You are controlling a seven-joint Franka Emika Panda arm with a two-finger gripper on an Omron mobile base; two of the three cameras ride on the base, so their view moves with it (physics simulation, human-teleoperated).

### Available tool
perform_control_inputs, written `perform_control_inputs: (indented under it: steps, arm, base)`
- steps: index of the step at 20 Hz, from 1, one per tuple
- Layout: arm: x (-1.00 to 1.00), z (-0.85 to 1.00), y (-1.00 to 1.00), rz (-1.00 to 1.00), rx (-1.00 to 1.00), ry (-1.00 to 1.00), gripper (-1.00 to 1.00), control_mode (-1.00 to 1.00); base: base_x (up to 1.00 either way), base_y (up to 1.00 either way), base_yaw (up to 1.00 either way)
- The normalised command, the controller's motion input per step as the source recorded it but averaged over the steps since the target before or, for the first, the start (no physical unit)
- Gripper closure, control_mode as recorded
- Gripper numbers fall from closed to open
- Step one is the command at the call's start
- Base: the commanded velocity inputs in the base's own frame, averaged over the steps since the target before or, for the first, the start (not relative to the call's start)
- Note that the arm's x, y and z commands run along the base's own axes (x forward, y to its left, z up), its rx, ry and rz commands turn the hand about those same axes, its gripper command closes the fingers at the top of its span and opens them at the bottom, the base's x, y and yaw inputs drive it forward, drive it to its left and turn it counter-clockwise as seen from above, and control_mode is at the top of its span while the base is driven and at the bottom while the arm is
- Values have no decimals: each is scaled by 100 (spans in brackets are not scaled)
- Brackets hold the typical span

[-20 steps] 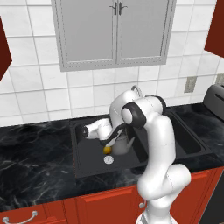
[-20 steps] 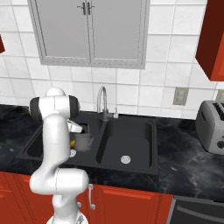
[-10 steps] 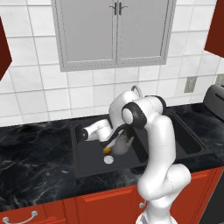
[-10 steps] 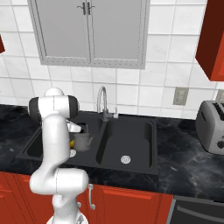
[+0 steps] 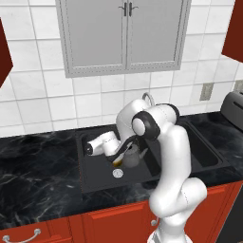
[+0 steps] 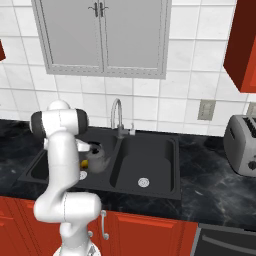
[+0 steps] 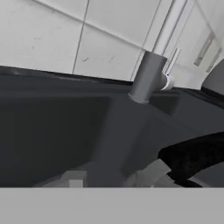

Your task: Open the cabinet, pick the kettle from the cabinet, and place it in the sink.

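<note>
Nearest to me, in the hand view, I see my two finger tips (image 7: 74, 178) low in the frame, with a dark curved band to their right that I take for the kettle's handle, and beyond them the sink's dark wall and the faucet's grey base (image 7: 146, 78). I cannot tell from that view whether the fingers are spread or pinching anything.

From the left base view my gripper (image 5: 119, 153) is down inside the sink (image 5: 95, 178), reaching in from the left toward the kettle (image 5: 132, 155). The kettle sits upright on the floor of the left basin, just beyond the round drain (image 5: 117, 173) and close to the divider. Its arched handle runs up toward my hand; the fingers are at it, but whether they clamp it or have let go I cannot tell.

In the right base view the kettle (image 6: 96, 157) sits in that same basin, partly behind my arm, with the faucet (image 6: 119, 117) just past it.

Farther back, the grey wall cabinet (image 5: 124, 35) hangs shut above the sink.

My judgement: the fetch and carry are done and the kettle is in the sink. What is left is confirming release and lifting clear without knocking it over.
</note>
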Motion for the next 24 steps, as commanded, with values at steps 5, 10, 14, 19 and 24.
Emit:
perform_control_inputs:
  steps: [5, 10, 14, 19, 24]
  arm:
    - [-49, -37, -11, -19, 3, -26, -100, -100]
    - [-52, -34, -6, -20, 4, -24, -100, -100]
    - [-45, -25, -1, -23, 6, -18, -100, -100]
    - [-46, -19, 0, -26, 8, -9, -100, -100]
    - [-41, -23, 0, -23, 6, -7, -100, -100]
  base:
    - [0, 0, 0]
    - [0, 0, 0]
    - [0, 0, 0]
    - [0, 0, 0]
    - [0, 0, 0]
